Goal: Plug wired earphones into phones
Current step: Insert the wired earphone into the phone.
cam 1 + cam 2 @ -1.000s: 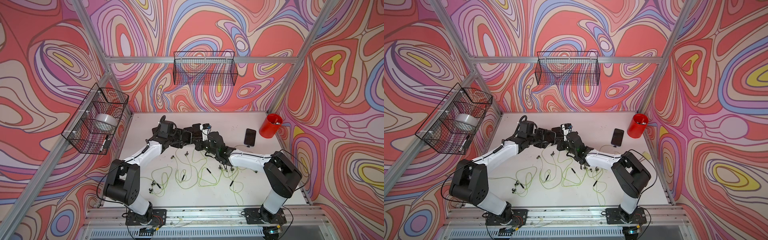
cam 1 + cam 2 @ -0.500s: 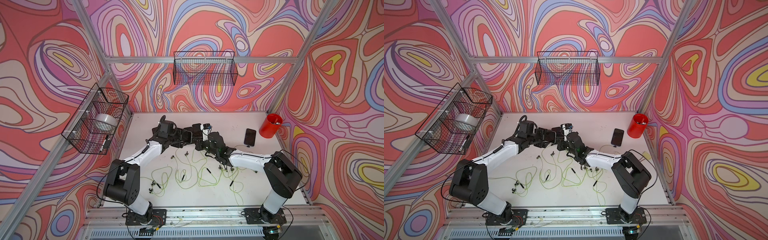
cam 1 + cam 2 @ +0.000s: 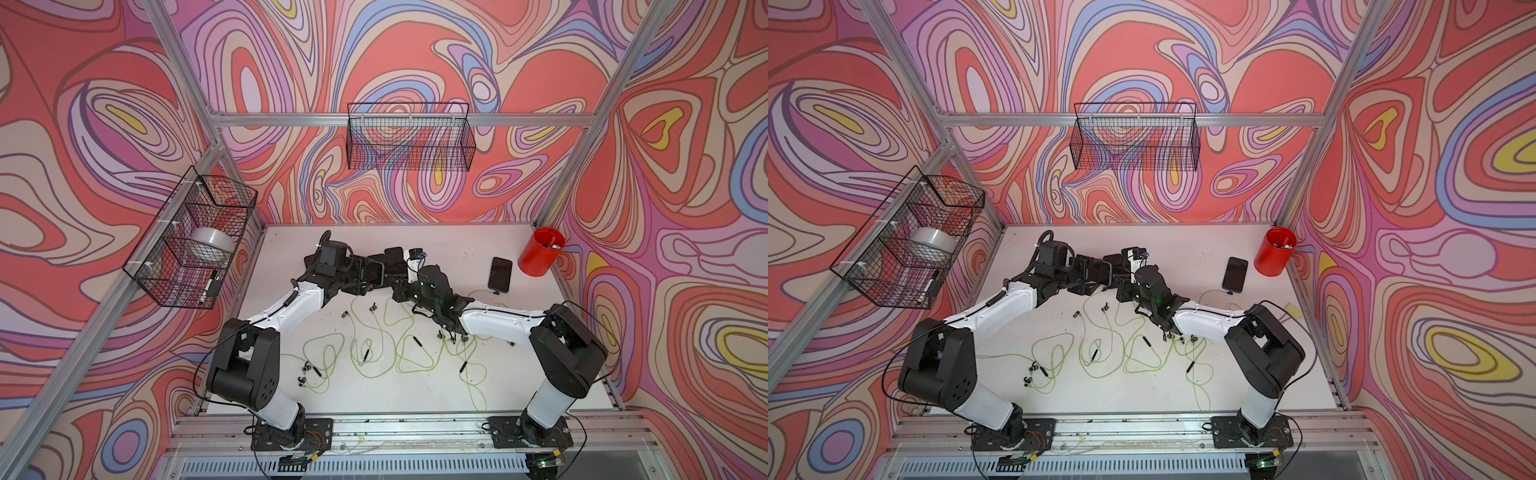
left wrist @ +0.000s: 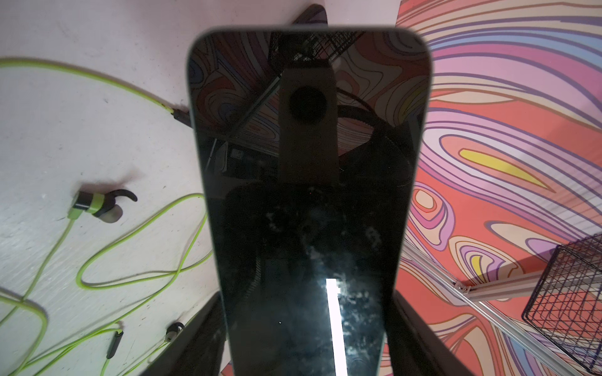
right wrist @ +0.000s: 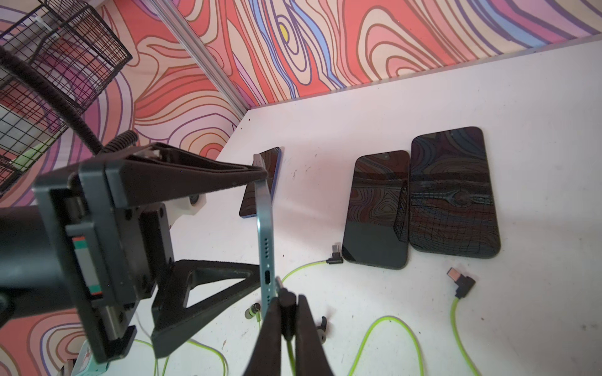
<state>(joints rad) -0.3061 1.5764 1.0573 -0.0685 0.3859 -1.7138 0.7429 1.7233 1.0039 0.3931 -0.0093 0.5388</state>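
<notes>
Black phones (image 5: 452,192): we count five, one phone (image 5: 265,228) clamped by the left end effector (image 5: 261,221), the right end effector (image 5: 286,312) pinching a plug (image 5: 282,293), nothing moved since.

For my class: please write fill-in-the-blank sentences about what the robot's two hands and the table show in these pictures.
The left hand holds a ____ on its edge.
The right hand is shut on the ____ of a green cable.
In the right wrist view, ____ phones lie flat on the table.
The cup in the back corner is ____.
Missing words: phone; plug; three; red.
</notes>
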